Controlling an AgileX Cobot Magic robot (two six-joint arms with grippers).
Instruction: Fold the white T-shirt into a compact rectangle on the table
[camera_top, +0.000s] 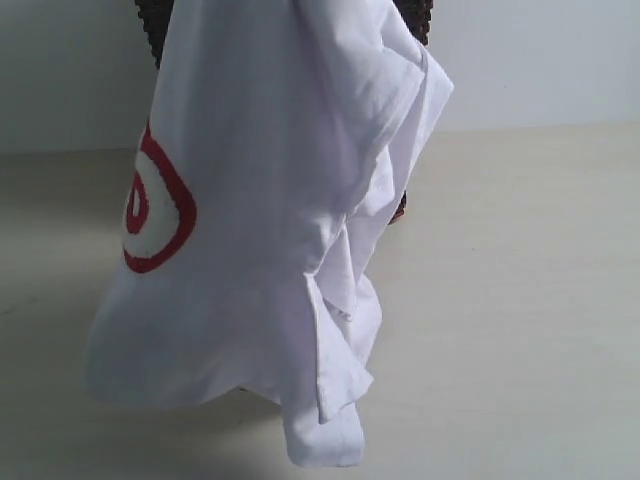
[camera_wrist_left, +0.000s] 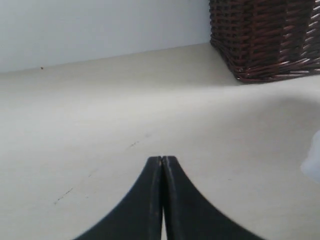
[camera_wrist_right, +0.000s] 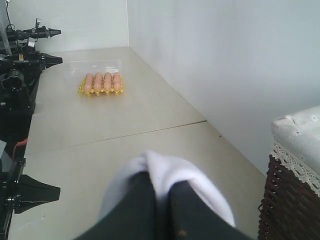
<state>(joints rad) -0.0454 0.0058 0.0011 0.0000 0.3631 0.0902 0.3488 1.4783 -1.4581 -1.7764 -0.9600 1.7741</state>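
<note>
The white T-shirt (camera_top: 270, 220) hangs in the air close to the exterior camera, bunched and draped, with part of its red-outlined lettering (camera_top: 155, 205) showing; its lowest folds reach down near the table (camera_top: 520, 300). My right gripper (camera_wrist_right: 161, 181) is shut on a fold of the white T-shirt (camera_wrist_right: 172, 172), which bulges out over both fingertips. My left gripper (camera_wrist_left: 162, 159) is shut with nothing in it, low over the bare table (camera_wrist_left: 100, 125). A blurred white edge of the shirt (camera_wrist_left: 314, 160) shows at that view's border. Neither gripper shows in the exterior view.
The dark brown wicker basket (camera_wrist_left: 265, 37) stands on the table by the wall, with white lace trim (camera_wrist_right: 295, 160) round its rim; the shirt hides most of it in the exterior view. A yellow egg tray (camera_wrist_right: 101, 83) sits far off. Black arm hardware (camera_wrist_right: 20, 65) stands along one side.
</note>
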